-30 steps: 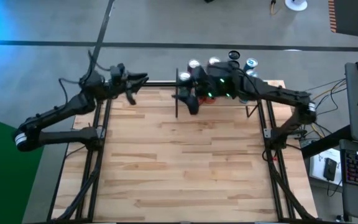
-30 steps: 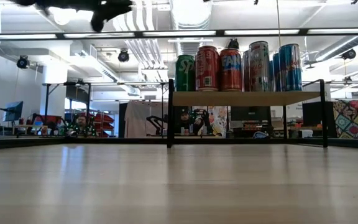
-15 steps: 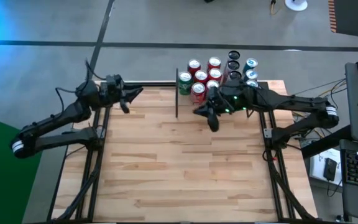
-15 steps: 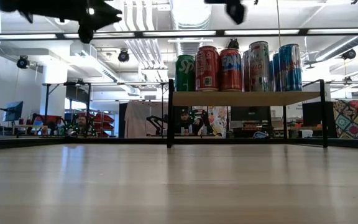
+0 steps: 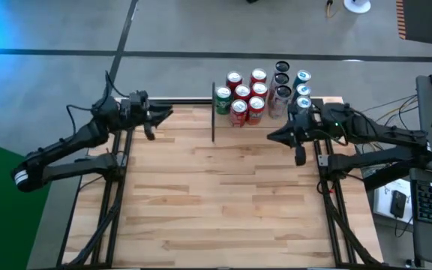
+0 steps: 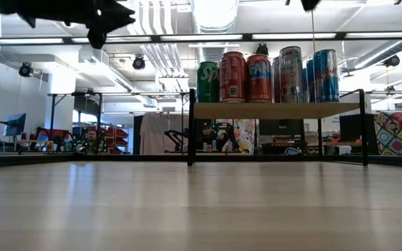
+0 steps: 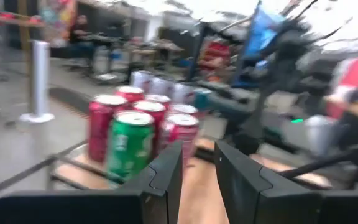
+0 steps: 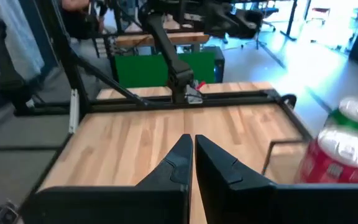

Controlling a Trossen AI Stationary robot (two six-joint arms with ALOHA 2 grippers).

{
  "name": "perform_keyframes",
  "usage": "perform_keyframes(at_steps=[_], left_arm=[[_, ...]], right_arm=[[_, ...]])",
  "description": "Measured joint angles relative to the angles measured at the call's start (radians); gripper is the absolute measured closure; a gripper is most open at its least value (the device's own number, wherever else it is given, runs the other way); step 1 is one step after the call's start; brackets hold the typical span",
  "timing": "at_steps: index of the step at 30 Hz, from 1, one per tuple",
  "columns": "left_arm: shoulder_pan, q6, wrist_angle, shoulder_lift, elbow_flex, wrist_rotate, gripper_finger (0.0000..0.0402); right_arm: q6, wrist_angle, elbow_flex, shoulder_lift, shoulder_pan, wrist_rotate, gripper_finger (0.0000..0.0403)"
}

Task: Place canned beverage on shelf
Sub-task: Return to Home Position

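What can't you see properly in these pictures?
Cans, low view: the front row hides the ones behind.
Can names, high view: only the lids show.
Red can and green can, right wrist view: cut off by the picture's edge.
Right tool, low view: cut off by the top edge.

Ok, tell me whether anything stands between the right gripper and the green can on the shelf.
Yes. A red can stands on the shelf between the right gripper and the green can, partly hiding it in the right wrist view. The left gripper hovers over the table's far-left edge.
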Motion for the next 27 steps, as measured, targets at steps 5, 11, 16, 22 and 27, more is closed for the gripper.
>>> perform_keyframes(at_steps=[5, 11, 16, 22, 27], left_arm=[[0.0, -0.054, -0.001, -0.092, -0.082, 0.151, 0.0324], [0.0, -0.119, -0.15, -0.31, -0.163, 0.062, 0.0324], [0.0, -0.242, -0.242, -0.439, -0.265, -0.02, 0.0323], [-0.002, -0.391, -0.312, -0.445, -0.352, -0.01, 0.0324], [-0.016, -0.31, -0.399, -0.464, -0.367, 0.007, 0.0325]], right_arm=[[0.114, 0.12, -0.191, -0.115, 0.001, -0.014, 0.0394], [0.153, 0.285, -0.371, -0.221, 0.001, -0.033, 0.0394], [0.171, 0.285, -0.472, -0.299, 0.0, 0.059, 0.0394], [0.145, 0.286, -0.559, -0.36, 0.007, 0.084, 0.0394], [0.116, 0.423, -0.612, -0.389, 0.027, -0.036, 0.0394]])
